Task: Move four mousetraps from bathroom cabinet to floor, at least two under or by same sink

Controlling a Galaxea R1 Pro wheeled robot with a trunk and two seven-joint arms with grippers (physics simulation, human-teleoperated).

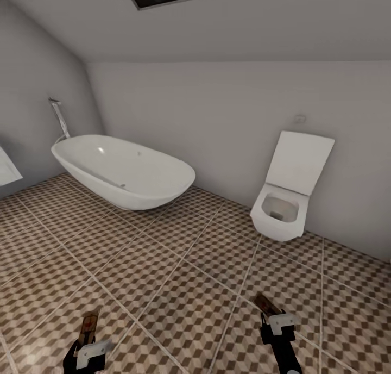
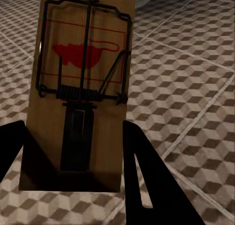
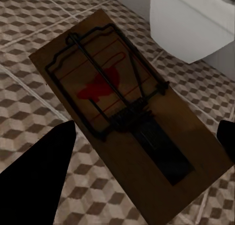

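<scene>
**Two traps carried across the bathroom**

Tiled in a brown, beige and grey cube pattern, the bathroom floor (image 1: 179, 265) runs from the robot to a plain wall under a sloped ceiling. At far left a white edge (image 1: 8, 170) is cut off by the frame; it may be the sink, but too little shows to say. Next comes the oval bathtub (image 1: 125, 170) with its tap at the head end, then the wall-hung toilet (image 1: 285, 205) with its lid up.

Low in the head view, the left hand (image 1: 87, 338) is clamped on a mousetrap (image 2: 81, 87), whose board juts forward between the dark fingers (image 2: 147, 181). The right hand (image 1: 274, 319) likewise grips a second mousetrap (image 3: 127, 117) by its near end, held above the tiles near the toilet.

Judging by this, the robot is carrying both traps toward a spot to set them down. To do it well, it should turn left toward the sink, lower each board flat onto the tiles beside or beneath the basin, then release.

The cabinet and the other two traps are out of frame. The fingertips are visible at the sides of the boards.
</scene>
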